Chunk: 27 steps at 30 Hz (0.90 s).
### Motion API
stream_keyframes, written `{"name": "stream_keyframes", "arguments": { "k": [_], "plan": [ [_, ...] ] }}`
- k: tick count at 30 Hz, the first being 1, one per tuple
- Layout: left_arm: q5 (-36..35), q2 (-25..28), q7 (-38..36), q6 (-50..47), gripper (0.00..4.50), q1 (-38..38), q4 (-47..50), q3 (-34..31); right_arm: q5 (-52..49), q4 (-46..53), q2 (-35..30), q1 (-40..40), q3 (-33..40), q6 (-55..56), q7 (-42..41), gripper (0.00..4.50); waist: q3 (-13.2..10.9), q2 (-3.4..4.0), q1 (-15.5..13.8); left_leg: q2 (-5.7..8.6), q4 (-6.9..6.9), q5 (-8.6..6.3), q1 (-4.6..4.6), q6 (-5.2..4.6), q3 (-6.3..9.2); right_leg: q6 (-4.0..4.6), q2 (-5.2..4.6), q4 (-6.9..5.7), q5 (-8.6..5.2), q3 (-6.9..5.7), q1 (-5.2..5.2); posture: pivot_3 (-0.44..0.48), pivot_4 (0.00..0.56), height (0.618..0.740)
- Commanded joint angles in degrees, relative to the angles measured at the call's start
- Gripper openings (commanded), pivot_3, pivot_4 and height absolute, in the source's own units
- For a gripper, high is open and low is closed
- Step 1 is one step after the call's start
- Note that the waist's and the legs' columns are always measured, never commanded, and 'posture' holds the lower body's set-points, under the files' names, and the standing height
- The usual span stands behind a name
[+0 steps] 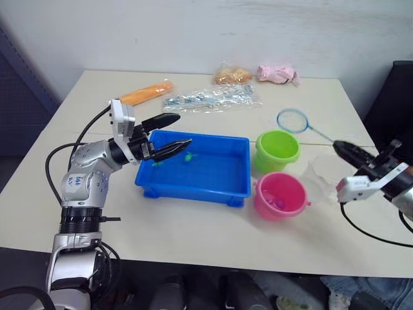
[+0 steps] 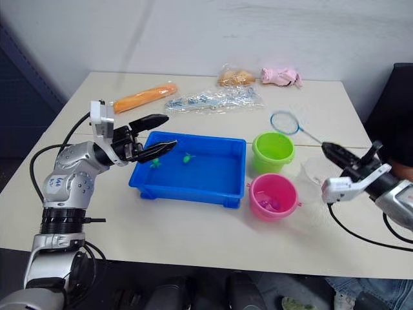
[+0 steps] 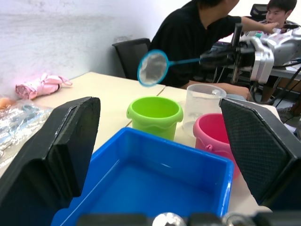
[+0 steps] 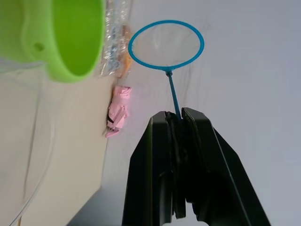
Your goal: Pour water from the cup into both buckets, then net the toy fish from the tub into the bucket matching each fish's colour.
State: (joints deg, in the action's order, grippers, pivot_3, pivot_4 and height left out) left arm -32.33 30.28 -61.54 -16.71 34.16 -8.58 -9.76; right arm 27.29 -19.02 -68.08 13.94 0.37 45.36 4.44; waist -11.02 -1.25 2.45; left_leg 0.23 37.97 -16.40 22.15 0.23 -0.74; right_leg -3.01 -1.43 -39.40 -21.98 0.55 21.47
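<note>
Pale surface [image 1: 193, 239] carries the blue tub [image 1: 213, 177], where the left tool [image 1: 169, 135] hovers spread wide while the right tool [image 4: 178, 117] pinches the net [image 4: 165, 44] handle aloft, poised for fishing.

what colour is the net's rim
Blue. The net rim shows best in the right wrist view, held in the right hand.

Silver arms, black two-finger grippers

Left gripper [image 1: 169, 134] and right gripper [image 1: 342, 150]: white wrist housings, ribbed black joint rings, looped black cables, textured finger pads.
</note>
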Motion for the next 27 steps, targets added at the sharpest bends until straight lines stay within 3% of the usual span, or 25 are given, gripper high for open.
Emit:
{"name": "stream_keyframes", "arguments": {
  "k": [1,3,6,11,14,17,24,27],
  "plan": [
    [-2.16,3.64,-0.47,-0.41,4.36,-2.43,3.07,-4.68,-22.92,5.65,2.32,2.76,-0.47,-2.26,-14.74,0.00,0.00,0.00,0.47,-0.01,0.00,0.00,0.00,0.00,0.01,0.00,0.00,-0.01,0.00,-0.01,0.00,0.000,0.150,0.740],
    [-2.50,6.03,-0.17,-0.46,4.36,-5.56,3.59,-7.54,-41.24,12.63,6.01,4.51,-1.94,-11.54,-26.94,0.00,-0.02,-0.04,0.87,-0.01,0.01,0.00,-0.02,-0.02,0.03,0.00,-0.01,-0.03,0.00,-0.01,-0.02,0.000,0.150,0.740],
    [-3.06,8.12,0.87,-0.55,4.36,-8.80,4.46,-10.47,-57.90,20.80,9.41,5.75,-2.18,-25.89,-39.00,0.00,-0.02,-0.04,0.52,-0.05,0.04,-0.02,-0.07,-0.06,0.17,0.00,-0.02,-0.01,0.00,-0.13,-0.15,0.000,0.150,0.740],
    [-3.69,11.66,3.11,-0.67,4.36,-15.17,4.73,-17.74,-75.40,33.15,10.57,9.55,-6.43,-58.09,-46.43,0.00,-0.02,-0.04,-0.46,-0.05,0.03,-0.26,0.03,-0.48,0.34,0.01,-0.14,0.18,0.00,-0.27,-0.15,0.000,0.150,0.740],
    [-4.33,12.58,3.49,-1.39,4.36,-17.98,5.84,-19.53,-76.75,36.22,9.86,10.73,-6.51,-68.75,-47.53,0.00,-0.02,-0.04,-0.98,-0.04,-0.02,-0.30,0.09,-0.53,0.36,0.02,-0.19,0.33,0.01,-0.29,-0.14,0.000,0.150,0.740],
    [-5.20,13.29,3.98,-2.86,4.36,-24.08,7.73,-23.27,-70.05,36.17,10.62,13.06,-11.00,-77.41,-46.09,0.00,-0.02,-0.04,-1.04,0.01,-0.04,-0.37,0.17,-0.63,0.40,0.02,-0.29,0.52,0.01,-0.35,-0.14,0.000,0.150,0.740],
    [-7.21,15.33,3.55,-5.77,4.36,-29.26,13.00,-24.94,-63.56,31.55,15.52,18.64,-14.83,-86.06,-49.67,0.00,-0.02,-0.05,-0.93,0.04,-0.11,-0.49,0.31,-0.72,0.38,0.04,-0.32,0.71,0.02,-0.35,-0.02,0.000,0.150,0.740],
    [-7.35,16.85,3.22,-6.87,4.36,-27.91,13.48,-23.51,-58.15,27.56,17.76,21.53,-17.50,-86.59,-50.59,0.00,-0.02,-0.05,-0.81,0.04,-0.15,-0.49,0.30,-0.72,0.37,0.07,-0.32,0.76,0.04,-0.34,-0.03,0.000,0.150,0.740]
  ]
}}
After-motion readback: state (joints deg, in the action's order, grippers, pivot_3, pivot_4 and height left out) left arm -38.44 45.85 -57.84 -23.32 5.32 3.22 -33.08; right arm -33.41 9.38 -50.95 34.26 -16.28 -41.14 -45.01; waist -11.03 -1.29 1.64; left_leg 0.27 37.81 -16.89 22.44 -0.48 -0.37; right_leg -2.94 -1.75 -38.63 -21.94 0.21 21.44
